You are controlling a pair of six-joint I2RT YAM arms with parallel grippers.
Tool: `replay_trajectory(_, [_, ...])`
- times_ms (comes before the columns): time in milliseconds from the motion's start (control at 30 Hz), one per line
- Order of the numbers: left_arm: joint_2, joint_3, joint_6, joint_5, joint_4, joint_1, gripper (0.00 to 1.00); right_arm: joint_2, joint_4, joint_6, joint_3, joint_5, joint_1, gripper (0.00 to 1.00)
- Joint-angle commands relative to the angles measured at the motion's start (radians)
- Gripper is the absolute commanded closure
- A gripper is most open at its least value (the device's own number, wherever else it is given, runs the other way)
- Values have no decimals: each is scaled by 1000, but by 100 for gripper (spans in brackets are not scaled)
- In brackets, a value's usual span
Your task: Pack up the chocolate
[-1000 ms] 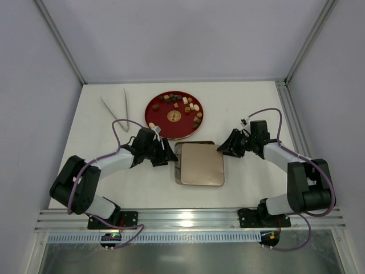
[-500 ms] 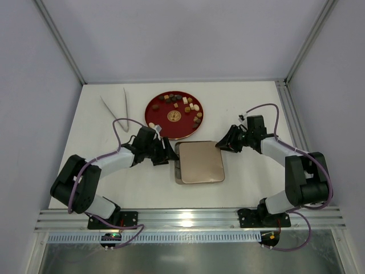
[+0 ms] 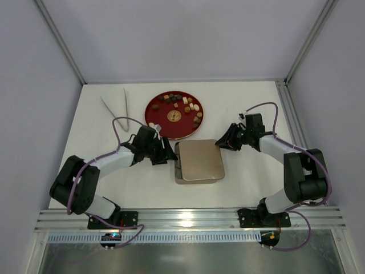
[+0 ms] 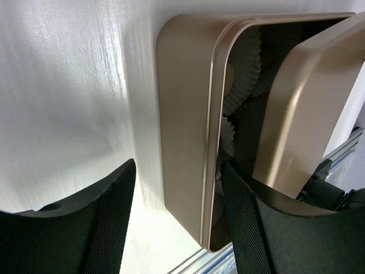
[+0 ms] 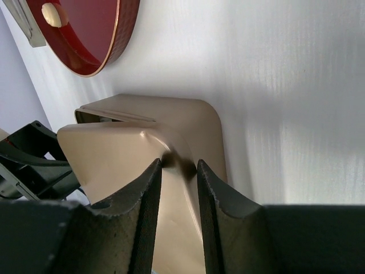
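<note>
Right wrist: right hand (image 5: pixel 178 164) pinches the lid (image 5: pixel 114 154) by a corner and holds it tilted up off the tin (image 5: pixel 194 120), mid-bench (image 3: pixel 251 171). Left hand (image 4: pixel 178 171) is spread astride the tin's left wall, one finger outside and one inside, not clamped. It's likely bracing the base so it doesn't lift with the lid. Paper cups (image 4: pixel 242 74) inside. Chocolate (image 3: pixel 183 103) sits on the red plate (image 3: pixel 171 130), mid far edge. No packing yet.
</note>
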Motion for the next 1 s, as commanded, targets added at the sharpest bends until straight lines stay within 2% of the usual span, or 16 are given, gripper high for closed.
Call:
replay_trajectory(0, [-45, 44, 31, -33, -32, 0, 39, 15, -20, 4, 21, 53, 8, 67])
replay_trajectory(767, [-174, 7, 22, 19, -72, 46, 38, -60, -53, 64, 12, 111, 27, 66])
replay_trajectory(900, [-211, -25, 11, 56, -6, 46, 28, -77, -61, 73, 9, 120, 31, 66])
replay_trajectory(967, [-223, -31, 9, 62, 5, 46, 27, -82, -63, 78, 7, 127, 34, 67])
